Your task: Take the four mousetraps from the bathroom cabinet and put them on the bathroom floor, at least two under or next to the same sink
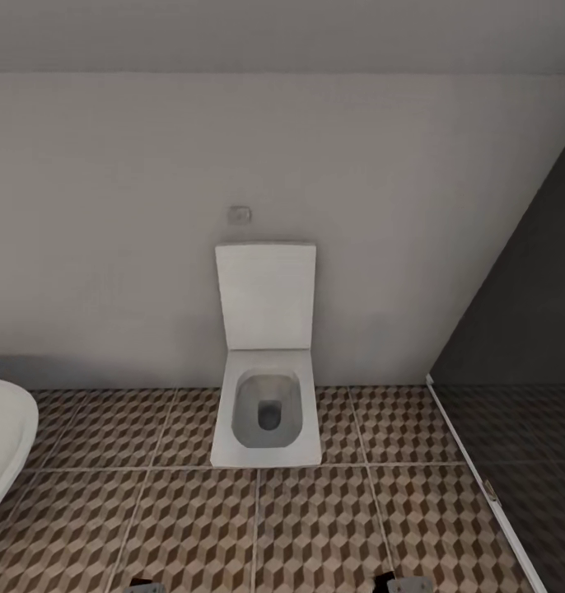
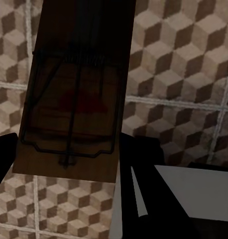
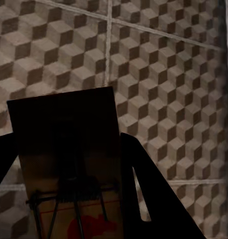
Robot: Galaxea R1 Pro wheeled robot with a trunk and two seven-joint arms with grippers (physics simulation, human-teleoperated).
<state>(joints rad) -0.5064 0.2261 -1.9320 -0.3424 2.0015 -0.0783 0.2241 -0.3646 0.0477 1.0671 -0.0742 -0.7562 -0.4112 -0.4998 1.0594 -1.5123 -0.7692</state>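
Observation:
In the left wrist view, my left gripper (image 2: 69,164) is shut on a dark brown mousetrap (image 2: 74,89) with a wire spring and a red mark, held above the cube-pattern bathroom floor (image 2: 183,64). My right gripper (image 3: 69,164) is shut on a second mousetrap (image 3: 64,129), its dark fingers (image 3: 139,169) on either side of it, also over the tiled floor (image 3: 159,74). The cabinet is out of view.
A square white toilet (image 1: 267,412) with its lid up stands against the pale wall straight ahead. The rim of an oval white sink (image 1: 2,436) shows at the left. The dark-tiled glass shower (image 1: 521,428) lies at the right. Patterned floor tiles (image 1: 315,527) spread in front of me.

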